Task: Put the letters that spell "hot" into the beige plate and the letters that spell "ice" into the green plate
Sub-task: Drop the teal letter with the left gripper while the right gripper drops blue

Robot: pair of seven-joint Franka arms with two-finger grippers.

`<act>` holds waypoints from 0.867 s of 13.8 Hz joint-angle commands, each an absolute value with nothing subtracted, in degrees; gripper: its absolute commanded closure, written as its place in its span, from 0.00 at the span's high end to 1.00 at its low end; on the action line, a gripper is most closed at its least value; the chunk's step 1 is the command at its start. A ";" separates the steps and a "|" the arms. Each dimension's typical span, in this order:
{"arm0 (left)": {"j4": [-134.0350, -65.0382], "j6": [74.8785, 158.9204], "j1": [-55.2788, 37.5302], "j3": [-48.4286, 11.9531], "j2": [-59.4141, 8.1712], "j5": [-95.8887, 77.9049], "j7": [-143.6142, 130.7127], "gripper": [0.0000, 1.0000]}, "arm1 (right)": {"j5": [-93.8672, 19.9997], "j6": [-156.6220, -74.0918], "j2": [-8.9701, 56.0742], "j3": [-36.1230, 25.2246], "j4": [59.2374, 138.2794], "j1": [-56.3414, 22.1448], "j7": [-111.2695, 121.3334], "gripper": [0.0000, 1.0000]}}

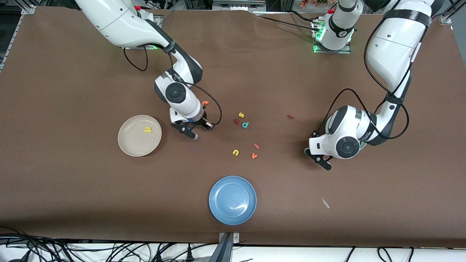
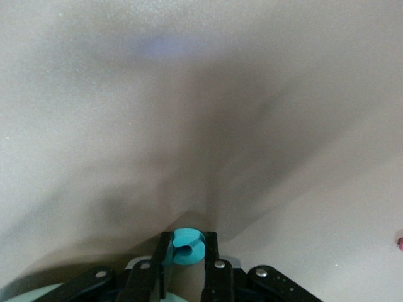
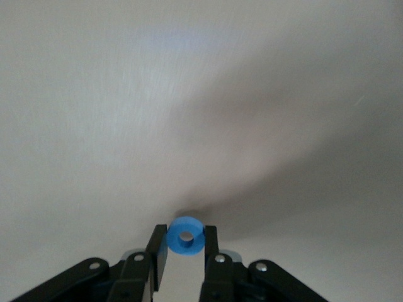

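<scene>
Nearest the front camera sits the blue plate (image 1: 232, 200), close to the table (image 1: 72, 182) edge, w/ wide bare brown cloth toward both ends. A small white scrap (image 1: 325, 203) lies toward the left arm's end.

Farther from the camera, the beige plate (image 1: 139, 135) holds the yellow h (image 1: 147, 129), lying flat a little off centre. Right gripper (image 1: 196, 131) hangs just beside that plate, over bare cloth; in the right wrist view its fingers are pinched narrow on the blue o (image 3: 186, 236), ring on edge, hole facing the wrist cam.

Left gripper (image 1: 317, 157) is low toward the left arm's end; its fingers are clamped on the teal c (image 2: 187, 245), also on edge, a sliver of pale green rim showing under the gripper in the left wrist view.

Mid-table cluster, well apart from all plates: yellow s (image 1: 241, 115), dark red k (image 1: 236, 121) and teal p (image 1: 245, 125) nearly touching; nearer the camera the yellow u (image 1: 236, 152), orange t (image 1: 256, 146) and orange v (image 1: 254, 155). Orange e (image 1: 205, 103) lies by the right arm's wrist. Dark red i (image 1: 290, 116) lies alone, long axis running roughly along the table's length, open room around it.
</scene>
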State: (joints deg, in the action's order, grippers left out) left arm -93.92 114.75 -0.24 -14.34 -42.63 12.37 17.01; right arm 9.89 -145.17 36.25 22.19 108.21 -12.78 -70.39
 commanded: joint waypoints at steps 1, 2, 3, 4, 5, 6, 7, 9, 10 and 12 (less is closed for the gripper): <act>-94.75 114.96 -0.09 -14.41 -42.28 13.89 15.47 0.00 | 10.46 -138.37 29.02 25.75 112.15 -5.82 -64.71 0.10; -94.49 114.70 0.17 -14.41 -42.01 13.71 15.47 0.00 | 10.28 -135.38 27.52 26.01 112.15 -4.41 -62.08 0.10; -93.96 114.26 0.35 -14.50 -41.32 13.28 15.47 0.00 | 10.02 -133.18 26.20 26.36 112.32 -2.05 -59.01 0.10; -93.87 112.87 0.53 -14.50 -39.31 13.10 15.56 0.00 | 9.93 -131.59 25.06 28.02 113.19 0.94 -55.41 0.10; -93.08 109.81 1.22 -14.68 -37.37 12.92 15.64 0.00 | 9.93 -130.79 23.83 29.43 114.42 4.45 -51.28 0.10; -90.99 106.12 1.40 -14.68 -36.74 11.35 15.47 0.00 | 9.93 -130.43 22.60 29.44 116.17 6.40 -46.63 0.10; -88.70 102.08 1.58 -14.50 -36.30 9.77 15.82 0.00 | 9.84 -130.43 21.46 29.44 117.58 7.98 -42.58 0.10; -86.75 94.60 4.55 -14.68 -35.95 9.49 17.74 0.00 | 9.84 -130.43 20.57 29.36 118.74 11.58 -36.50 0.11; -87.18 92.83 5.96 -14.68 -35.95 9.58 19.84 0.00 | 9.84 -130.43 20.57 29.27 119.00 13.60 -33.17 0.12; -89.02 91.50 7.20 -14.41 -36.56 10.19 20.48 0.00 | 9.84 -130.78 21.36 29.27 118.92 15.64 -31.20 0.32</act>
State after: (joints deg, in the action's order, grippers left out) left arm -87.31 92.56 5.70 -14.31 -35.65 10.88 18.83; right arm 9.91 -130.29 22.54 28.07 117.23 13.40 -33.62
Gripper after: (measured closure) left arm 0.789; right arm 0.722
